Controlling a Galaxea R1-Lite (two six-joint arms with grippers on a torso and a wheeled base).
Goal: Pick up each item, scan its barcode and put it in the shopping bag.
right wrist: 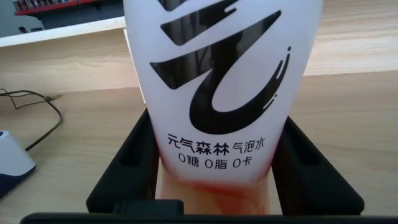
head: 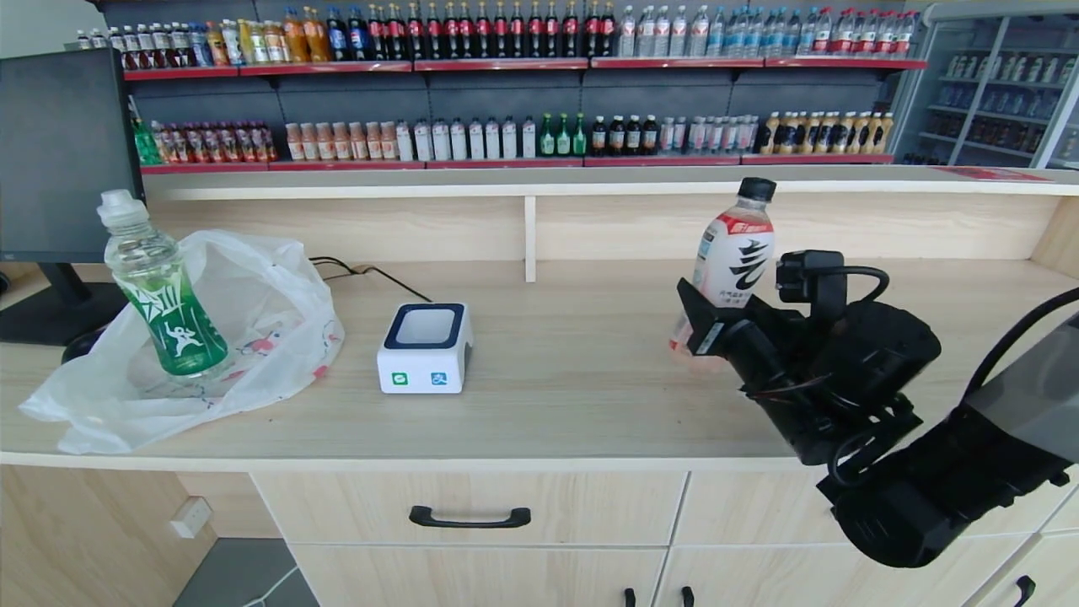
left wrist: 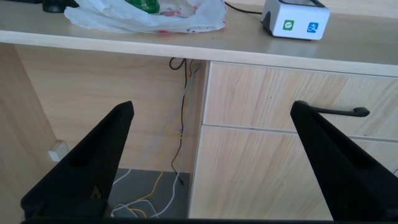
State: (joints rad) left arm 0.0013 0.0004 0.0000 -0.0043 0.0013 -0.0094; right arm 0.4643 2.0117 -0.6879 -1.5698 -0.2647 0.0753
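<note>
- Head view: the counter [head: 573,421] is noted with the bag [head: 278,295] at its left end. A green bottle [head: 164,295] is stood tilted at the bag's mouth.
- The right gripper [head: 704,333] is seen over the right end, its fingers clamped on the lower body of a white bottle [head: 735,253]. The bottle's long axis is near upright, with the cap leaned slightly right.
- The left gripper [left wrist: 212,109] is held below counter level before the drawers [left wrist: 280,99], its fingers spread wide with nothing between them.
- The scanner [head: 424,347] is set between the bag and the held bottle, window upward. It lies to the left of the clamped fingers, so a leftward carry by the right arm is judged to come next.
</note>
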